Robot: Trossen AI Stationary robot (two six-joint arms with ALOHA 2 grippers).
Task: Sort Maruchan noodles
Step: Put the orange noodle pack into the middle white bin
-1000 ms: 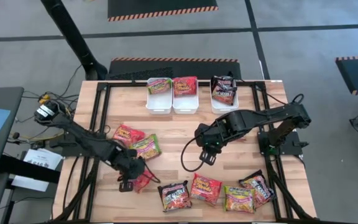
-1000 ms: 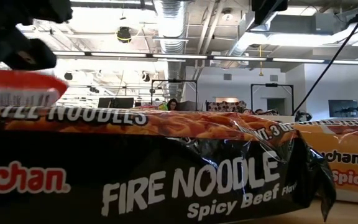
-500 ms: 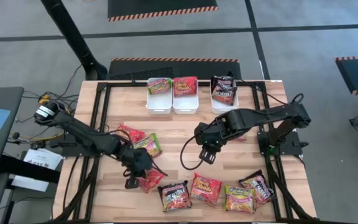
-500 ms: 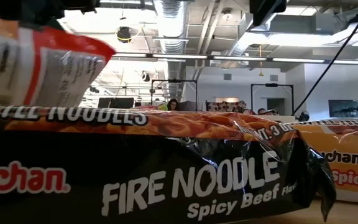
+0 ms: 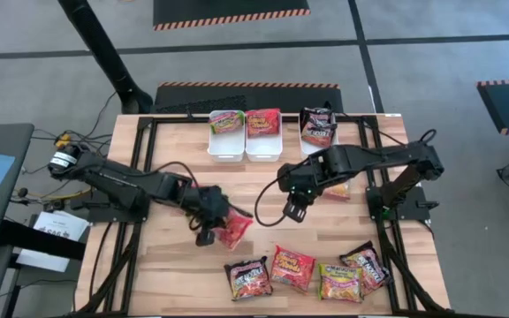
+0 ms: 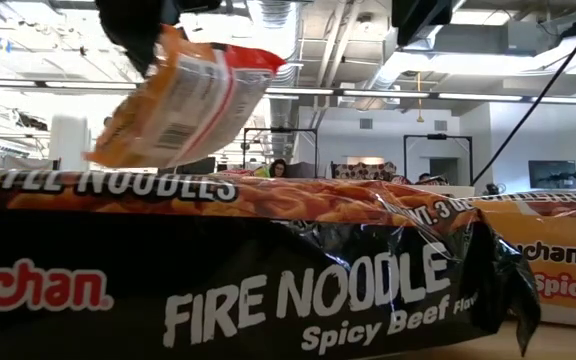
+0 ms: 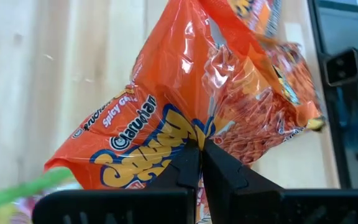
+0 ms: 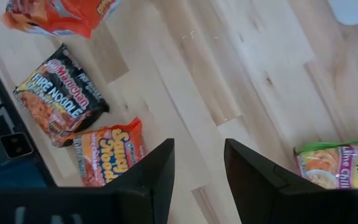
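Observation:
My left gripper (image 5: 212, 223) is shut on a red-orange Maruchan packet (image 5: 234, 230) above the middle of the table; in the low view this packet (image 6: 183, 95) hangs tilted in the air. My right gripper (image 5: 293, 209) hovers open to its right, touching nothing. Several packets lie flat along the near edge: a black one (image 5: 247, 278), a red-orange one (image 5: 292, 268), a green-yellow one (image 5: 338, 283) and another black one (image 5: 367, 265). One more packet (image 5: 338, 188) lies under the right arm. Three white bins (image 5: 226, 146) at the far edge each hold a packet. My left gripper pinches the red-orange packet's wrapper (image 7: 213, 134) between its two shut fingers (image 7: 188, 165), coming slanting down from the table's left. The packet is lifted clear of the table and hangs tilted below the fingers, its plastic creased around the pinch.
The black Fire Noodle packet (image 6: 268, 280) fills the low view's foreground. A strip of green wrapper (image 7: 17, 194) shows beside the left fingers. The right wrist view shows a black packet (image 8: 58, 102), a red-orange one (image 8: 107, 152) and a green-yellow one (image 8: 344, 162). Bare wood (image 5: 263, 181) lies between bins and grippers.
My left gripper has risen and moved from near the table's near-left part toward the right and the middle, carrying the red-orange packet. The packet has gone from just above the table to hanging well clear. My right gripper has shifted slightly toward the far edge.

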